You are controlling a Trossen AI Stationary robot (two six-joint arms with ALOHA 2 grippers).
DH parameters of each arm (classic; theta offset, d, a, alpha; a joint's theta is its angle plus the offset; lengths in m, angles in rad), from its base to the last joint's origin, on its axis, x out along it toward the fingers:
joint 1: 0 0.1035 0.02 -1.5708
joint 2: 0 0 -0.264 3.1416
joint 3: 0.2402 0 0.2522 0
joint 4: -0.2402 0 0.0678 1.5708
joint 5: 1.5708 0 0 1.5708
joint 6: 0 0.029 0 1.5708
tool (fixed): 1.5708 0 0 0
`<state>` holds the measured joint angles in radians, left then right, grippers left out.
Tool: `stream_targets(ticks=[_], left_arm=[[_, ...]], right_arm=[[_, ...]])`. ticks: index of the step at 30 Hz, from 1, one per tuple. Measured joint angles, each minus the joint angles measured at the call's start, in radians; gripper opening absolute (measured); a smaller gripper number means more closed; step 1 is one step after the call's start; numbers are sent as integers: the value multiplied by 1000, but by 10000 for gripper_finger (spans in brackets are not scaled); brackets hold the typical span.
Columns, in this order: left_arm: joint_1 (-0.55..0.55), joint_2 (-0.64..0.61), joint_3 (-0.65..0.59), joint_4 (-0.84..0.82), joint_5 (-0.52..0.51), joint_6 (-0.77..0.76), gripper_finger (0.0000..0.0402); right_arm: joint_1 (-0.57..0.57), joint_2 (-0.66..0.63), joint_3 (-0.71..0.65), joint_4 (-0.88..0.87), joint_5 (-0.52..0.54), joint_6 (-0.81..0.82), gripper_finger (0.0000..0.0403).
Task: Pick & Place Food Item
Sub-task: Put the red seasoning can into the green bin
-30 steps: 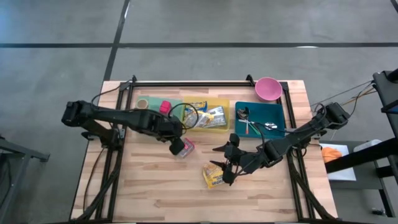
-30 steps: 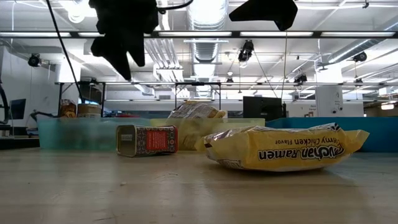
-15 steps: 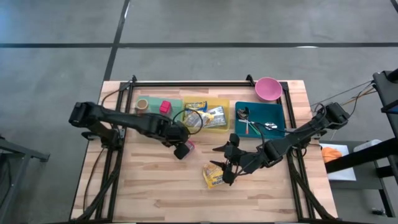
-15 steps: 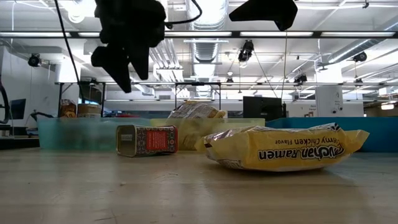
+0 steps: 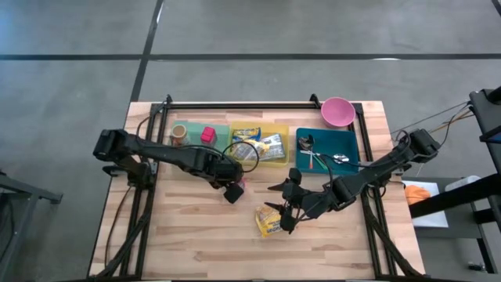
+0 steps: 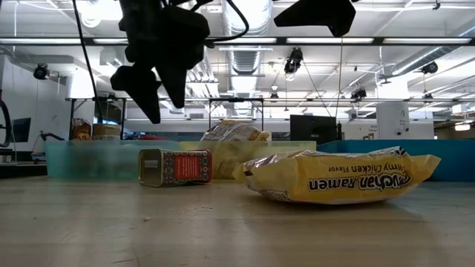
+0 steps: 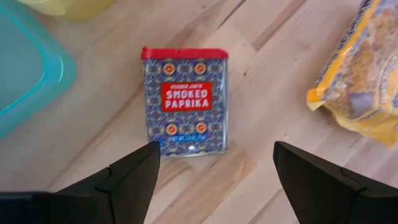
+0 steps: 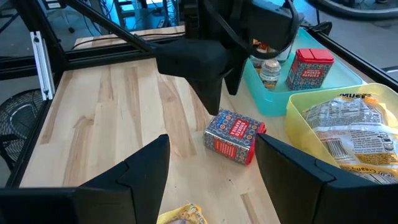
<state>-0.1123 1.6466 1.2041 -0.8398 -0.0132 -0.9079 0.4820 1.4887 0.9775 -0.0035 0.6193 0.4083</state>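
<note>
Above the smoked paprika tin (image 7: 185,102) we see the left gripper (image 5: 232,192) hovering, fingers apart; the right gripper (image 5: 283,211), also spread, hangs over the ramen packet (image 5: 268,222).

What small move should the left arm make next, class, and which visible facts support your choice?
Probably a slight shift and descent of the left gripper. Its fingers stand open above the smoked paprika tin, which lies flat on the wooden table, untouched, between the teal tray and the ramen packet. The tin sits left of the gap's centre, ahead of the fingertips, so lining up with it while lowering seems the sensible step.
</note>
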Motion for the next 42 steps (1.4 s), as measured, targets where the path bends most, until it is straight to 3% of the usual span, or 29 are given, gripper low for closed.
stream_targets(ticks=[13,20,42], left_arm=[[-43,54,-3,-6,-130,-35,318],[-39,125,-7,13,-109,18,318],[-35,193,-27,81,-154,164,318]], right_arm=[[0,-5,0,-21,-4,2,231],[0,-23,0,-96,-18,8,231],[0,-21,-1,-89,-20,11,231]])
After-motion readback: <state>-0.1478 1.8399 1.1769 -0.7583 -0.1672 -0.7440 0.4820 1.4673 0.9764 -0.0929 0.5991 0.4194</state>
